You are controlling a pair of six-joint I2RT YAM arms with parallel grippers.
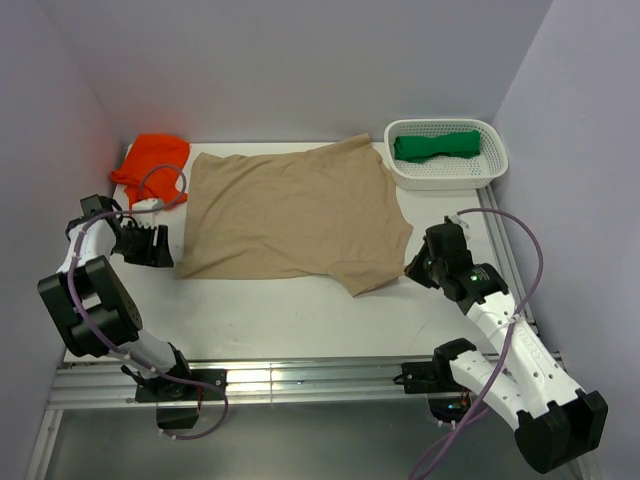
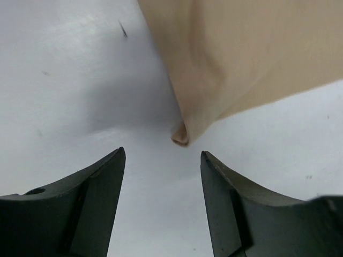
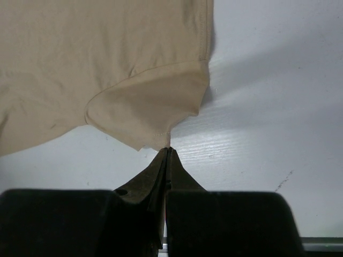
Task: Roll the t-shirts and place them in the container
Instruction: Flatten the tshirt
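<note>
Three t-shirts: one tan t-shirt [image 1: 290,210] spread flat on the surface [image 1: 300,315], one orange t-shirt [image 1: 155,160] bunched at the far left, one green t-shirt [image 1: 435,146] in the single white basket [image 1: 495,165] far right. The left fingers [image 2: 110,176] stand apart just short of the tan one's corner; the right fingers [image 3: 158,171] are pressed together at its sleeve hem.

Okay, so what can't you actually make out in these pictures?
Right wrist: the right gripper is shut at a sleeve corner of the tan t-shirt; whether cloth is caught between its fingers is hidden.
Top: the lower part of the green t-shirt, behind the basket wall.
Top: the orange t-shirt is bunched; its own folds hide its shape.
</note>
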